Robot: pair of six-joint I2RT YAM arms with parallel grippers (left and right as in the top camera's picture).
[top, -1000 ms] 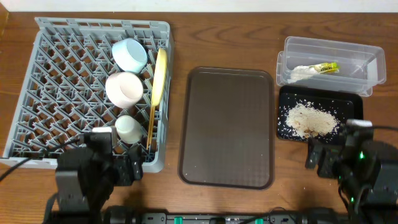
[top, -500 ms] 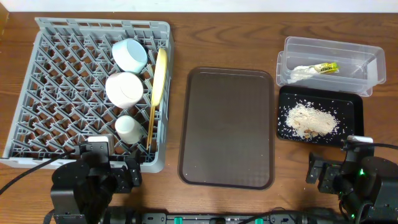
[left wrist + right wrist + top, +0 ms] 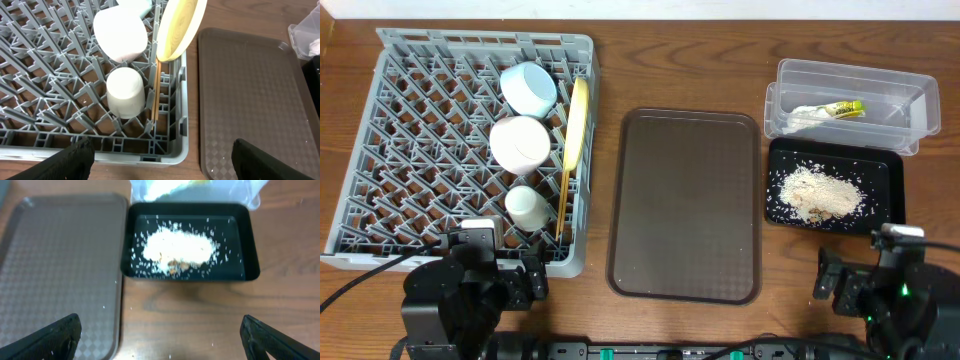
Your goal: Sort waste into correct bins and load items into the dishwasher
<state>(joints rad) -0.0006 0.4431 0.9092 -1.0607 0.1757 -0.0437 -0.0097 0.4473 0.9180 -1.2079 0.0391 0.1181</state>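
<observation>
Hovering spread wide, empty: left gripper (image 3: 162, 160) at front edge of grey dish rack (image 3: 125, 150); white cup (image 3: 126, 92), two bowls (image 3: 121, 34), yellow plate (image 3: 180, 27), chopsticks (image 3: 156, 92) slotted inside. Right gripper (image 3: 160, 337) likewise agape before black tray (image 3: 252, 255) holding rice crumbs (image 3: 175, 247); wrapper (image 3: 845, 108) in clear tub (image 3: 910, 95).

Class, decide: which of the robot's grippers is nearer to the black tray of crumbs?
Right. The right gripper sits just in front of the black tray; the left gripper is far away, beside the grey rack.
</observation>
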